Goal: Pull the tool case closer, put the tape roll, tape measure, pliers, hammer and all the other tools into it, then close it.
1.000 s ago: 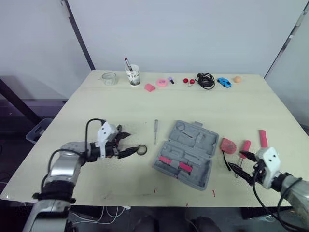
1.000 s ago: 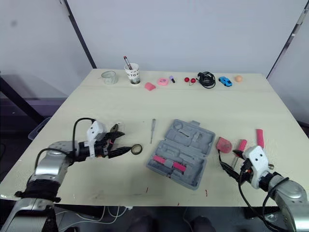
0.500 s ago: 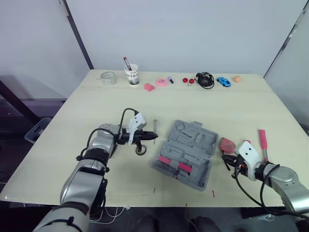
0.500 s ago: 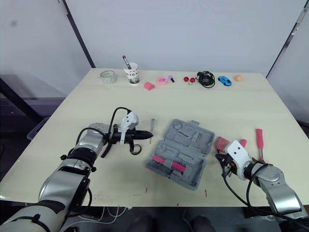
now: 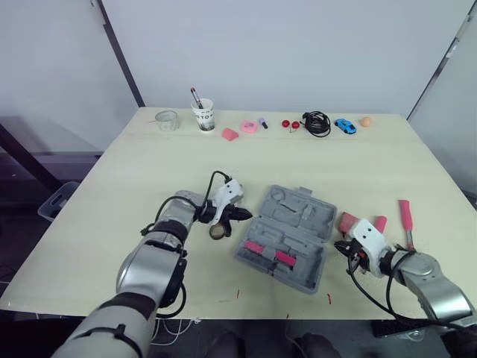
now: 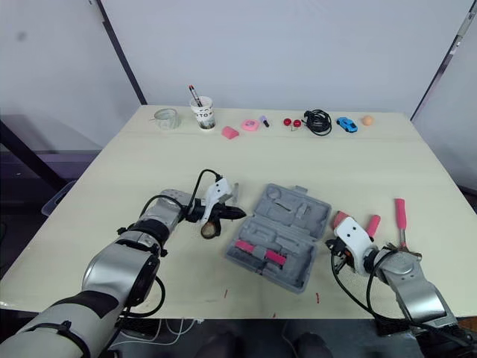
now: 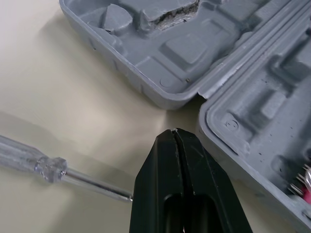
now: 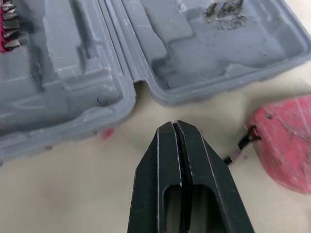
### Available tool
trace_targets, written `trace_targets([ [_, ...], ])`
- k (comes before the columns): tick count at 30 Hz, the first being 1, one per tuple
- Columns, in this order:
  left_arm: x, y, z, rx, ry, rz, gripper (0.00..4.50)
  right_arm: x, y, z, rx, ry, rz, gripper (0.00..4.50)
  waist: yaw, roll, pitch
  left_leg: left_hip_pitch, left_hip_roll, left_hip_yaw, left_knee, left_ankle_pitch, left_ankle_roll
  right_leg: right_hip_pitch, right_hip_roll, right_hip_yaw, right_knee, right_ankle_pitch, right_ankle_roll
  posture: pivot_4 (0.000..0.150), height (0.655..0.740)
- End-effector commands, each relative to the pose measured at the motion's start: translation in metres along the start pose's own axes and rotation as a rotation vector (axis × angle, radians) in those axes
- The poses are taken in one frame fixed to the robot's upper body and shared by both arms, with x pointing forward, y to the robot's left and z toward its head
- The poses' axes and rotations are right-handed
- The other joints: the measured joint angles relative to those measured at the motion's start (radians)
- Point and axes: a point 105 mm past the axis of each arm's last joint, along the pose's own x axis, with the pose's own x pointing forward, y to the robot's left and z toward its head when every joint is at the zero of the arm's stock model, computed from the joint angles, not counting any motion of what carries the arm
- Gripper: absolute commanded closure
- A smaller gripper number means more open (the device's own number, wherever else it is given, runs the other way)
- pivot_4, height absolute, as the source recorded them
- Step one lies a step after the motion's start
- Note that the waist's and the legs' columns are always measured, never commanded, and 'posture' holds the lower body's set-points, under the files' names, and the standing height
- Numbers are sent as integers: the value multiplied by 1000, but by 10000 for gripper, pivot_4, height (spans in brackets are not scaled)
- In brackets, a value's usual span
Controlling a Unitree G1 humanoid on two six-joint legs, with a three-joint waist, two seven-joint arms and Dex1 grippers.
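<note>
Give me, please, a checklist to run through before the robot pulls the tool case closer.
1. Tool case open and lying flat: ok.
2. Left gripper free: ok, shut on nothing, with its tip just off the case's left edge by the hinge.
3. Right gripper free: ok, shut on nothing, by the hinge notch on the case's right edge.
4. Hold on the case: not ok, neither gripper grips it.
5. Tape roll out of the pull path: cannot tell. It lies on the table beside the left gripper, near the case.
6. Tape measure cord clear of the right gripper: cannot tell. It lies close to the tip.
</note>
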Motion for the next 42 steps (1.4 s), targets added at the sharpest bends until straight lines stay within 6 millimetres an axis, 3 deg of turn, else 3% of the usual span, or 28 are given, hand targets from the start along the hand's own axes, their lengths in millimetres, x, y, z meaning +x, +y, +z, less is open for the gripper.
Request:
trace_targets([
  [1,-1,4,8,34,-3,10,44642,2,-2,4,-19,0,1,45000,0,0,0,0,0,0,0,0,0,0,0,0,0,0,0,1500,7400],
  [13,1,3,8,27,1,12,44642,18,4,9,-26,-11,41,45000,0,0,0,0,0,0,0,0,0,0,0,0,1,0,0,1500,7400],
  [42,22,-3,9,78,91,12,44642,27,9,12,-28,-29,50,45000,-3,0,0,1,0,0,1,0,0,0,0,0,5,0,0,1500,7400],
])
